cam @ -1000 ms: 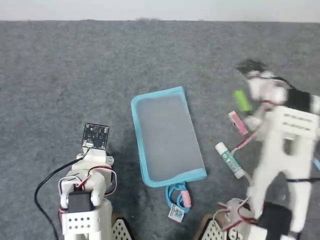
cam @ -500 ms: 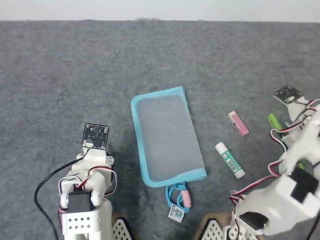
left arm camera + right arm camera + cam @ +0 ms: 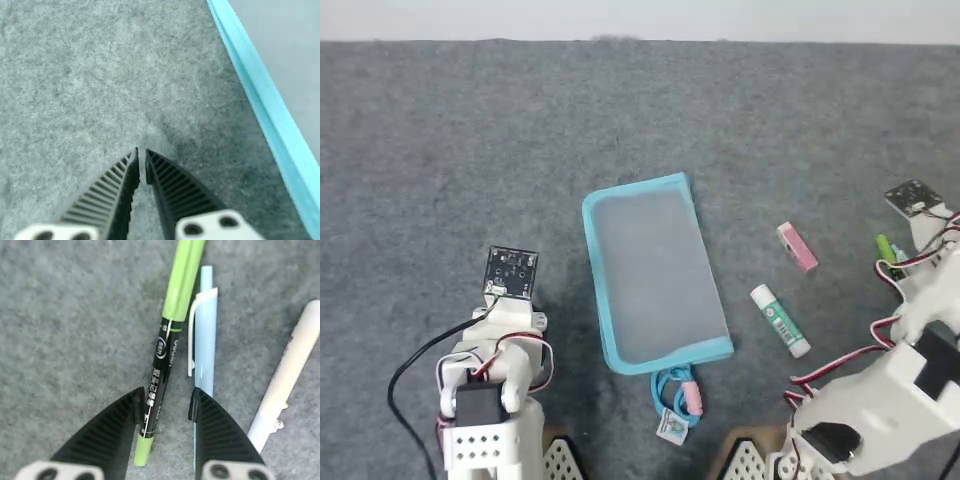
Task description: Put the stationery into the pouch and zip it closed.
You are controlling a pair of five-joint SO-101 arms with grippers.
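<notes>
Lying flat near the middle of the grey mat point(image 3: 440, 150), the pouch point(image 3: 655, 275) shows a translucent face with a blue border, and its blue and pink pull cord point(image 3: 677, 393) trails from the corner at 6 o'clock. From the pouch, a pink eraser point(image 3: 796, 246) sits at about 3 o'clock and a white glue stick point(image 3: 780, 320) with a green label at about 4 o'clock, both apart from the pouch and from each other.

The left arm point(image 3: 490, 390) stands at about 8 o'clock from the pouch. The left gripper point(image 3: 141, 165) hangs over bare mat with its jaws pressed together on nothing, the pouch's blue edge point(image 3: 262, 122) running close by.

The right arm point(image 3: 890, 400) is at the table's 4 o'clock edge. The right gripper point(image 3: 165, 400) has its jaws apart over the black and green end of a green pen point(image 3: 167, 350), which lies between them, close against one jaw. A light blue pen point(image 3: 204, 340) lies just beside the green one, passing under the other jaw, and a white pen point(image 3: 287, 375) lies near it, angled away.
</notes>
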